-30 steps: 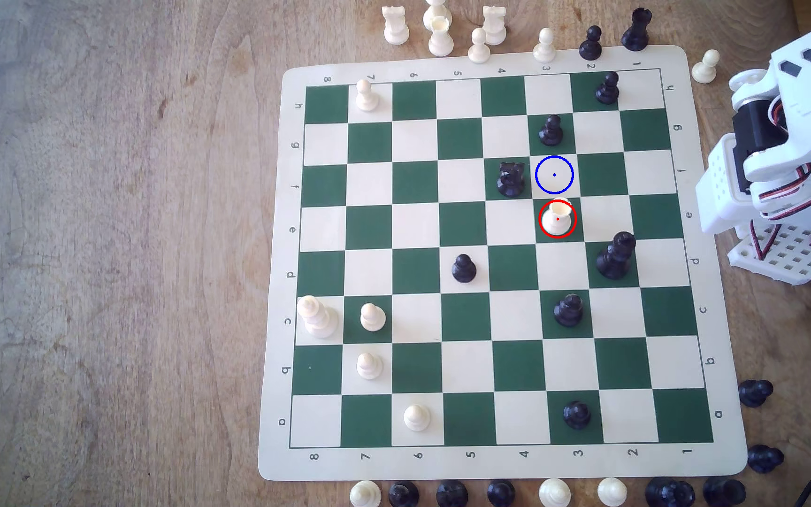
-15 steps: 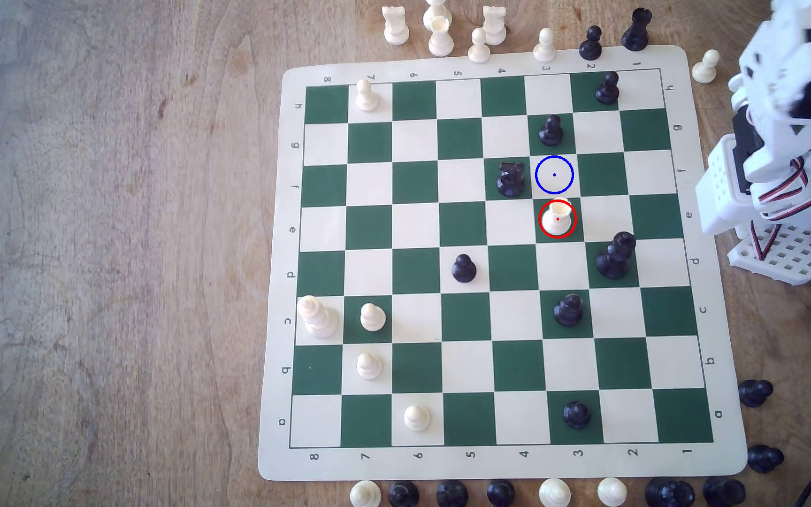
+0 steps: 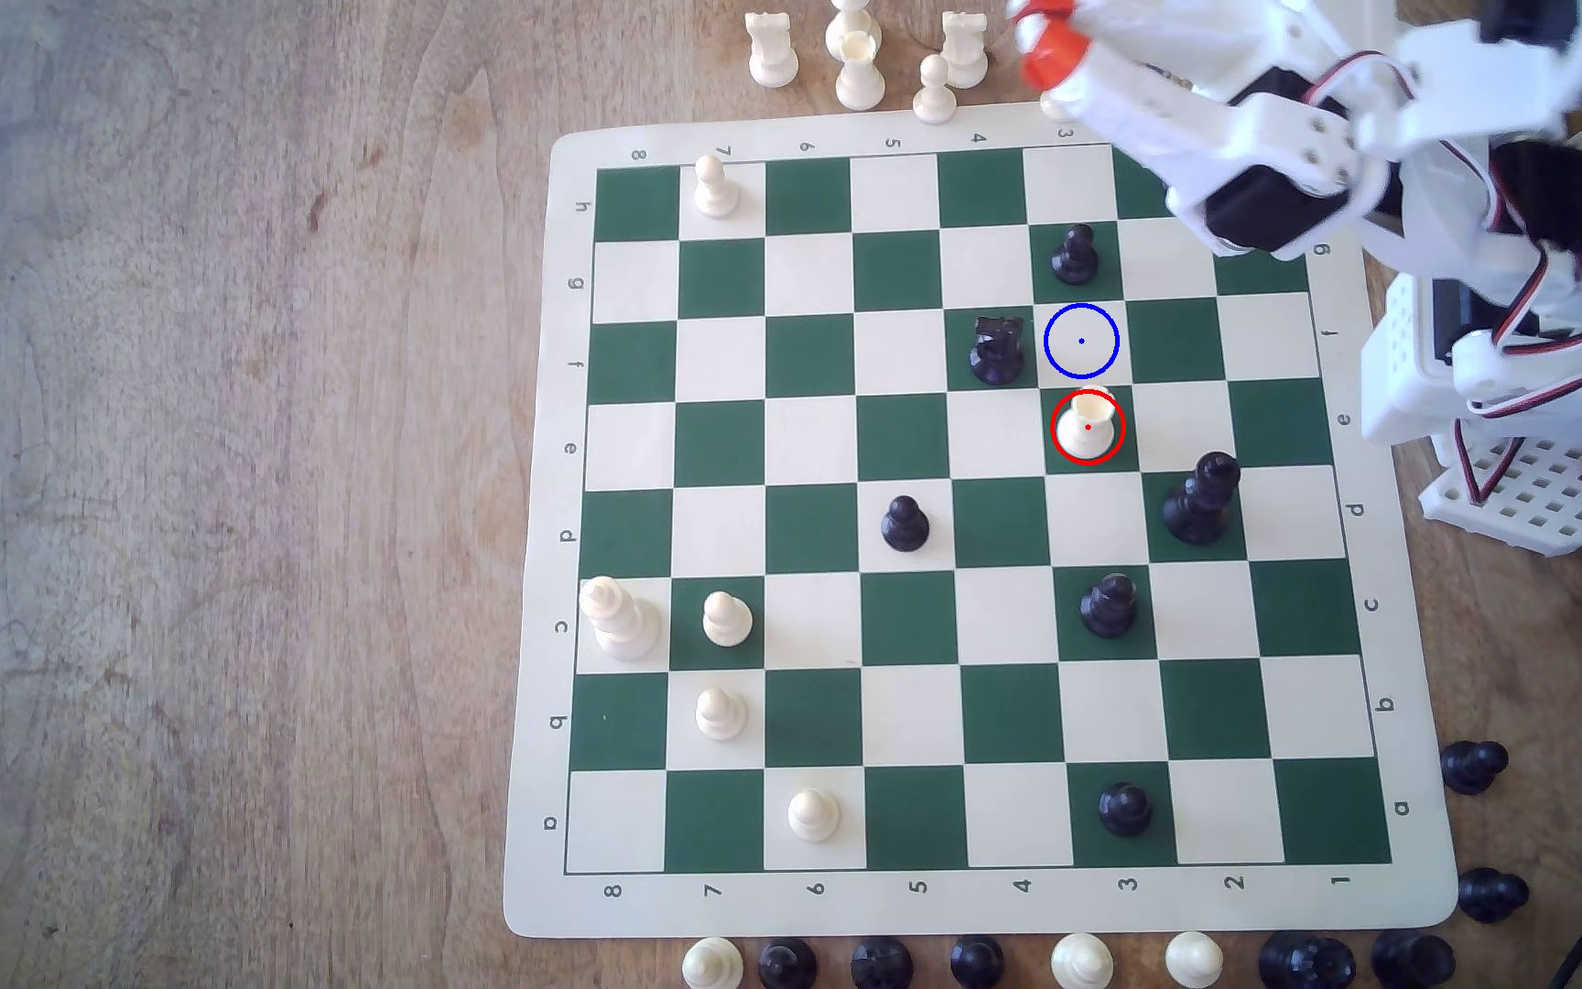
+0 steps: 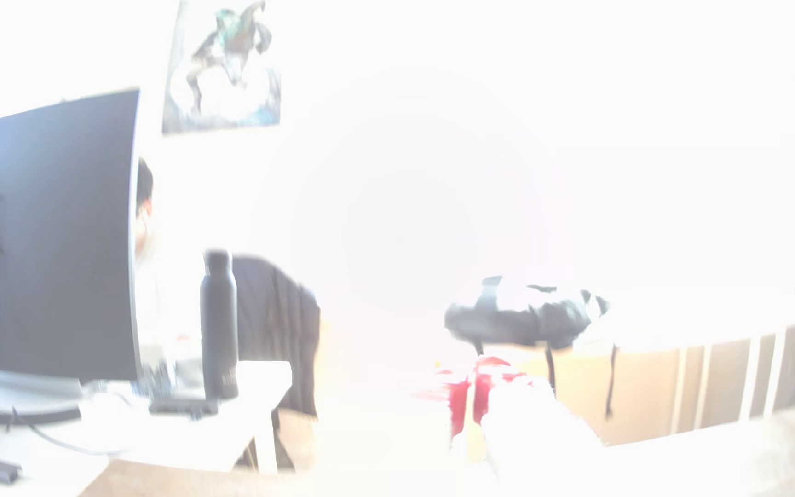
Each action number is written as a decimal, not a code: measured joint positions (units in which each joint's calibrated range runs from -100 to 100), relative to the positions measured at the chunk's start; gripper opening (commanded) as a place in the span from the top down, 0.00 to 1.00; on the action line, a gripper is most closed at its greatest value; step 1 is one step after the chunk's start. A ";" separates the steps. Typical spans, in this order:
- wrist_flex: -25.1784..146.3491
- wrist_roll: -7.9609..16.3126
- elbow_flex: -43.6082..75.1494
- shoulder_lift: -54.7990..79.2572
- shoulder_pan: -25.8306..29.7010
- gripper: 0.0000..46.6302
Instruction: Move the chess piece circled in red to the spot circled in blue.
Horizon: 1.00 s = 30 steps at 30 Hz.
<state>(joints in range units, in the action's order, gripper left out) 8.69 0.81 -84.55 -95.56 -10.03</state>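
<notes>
The chess piece circled in red [image 3: 1088,426] is a cream piece with a hollow cup-like top. It stands upright on a green square in the right half of the board [image 3: 540,533]. The spot circled in blue [image 3: 1081,340] is the bare cream square just above it in the exterior view. My gripper [image 3: 1049,48], with red fingertips, hovers motion-blurred above the board's top edge, well apart from the piece. In the washed-out wrist view the gripper [image 4: 469,406] shows its red fingertips [image 4: 457,406] close together with nothing between them.
A black knight [image 3: 996,350] stands just left of the blue spot and a black pawn [image 3: 1074,255] one square above it. A tall black piece [image 3: 1201,499] stands lower right of the ringed piece. Captured pieces line the board's top and bottom edges. The wrist view shows a monitor [image 4: 46,239], a bottle [image 4: 218,325] and a person.
The arm has unfolded from the exterior view's right edge and swung left over the board's top right corner, covering pieces there. No chess piece has moved.
</notes>
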 measured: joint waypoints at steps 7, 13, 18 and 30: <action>29.64 -0.05 11.66 0.17 0.52 0.97; 52.35 -3.66 23.41 7.21 5.09 0.91; 66.22 -3.71 26.12 13.07 9.81 0.85; 73.55 -1.90 26.21 24.63 10.99 0.75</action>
<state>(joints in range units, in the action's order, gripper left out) 82.23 -1.10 -58.34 -70.93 0.96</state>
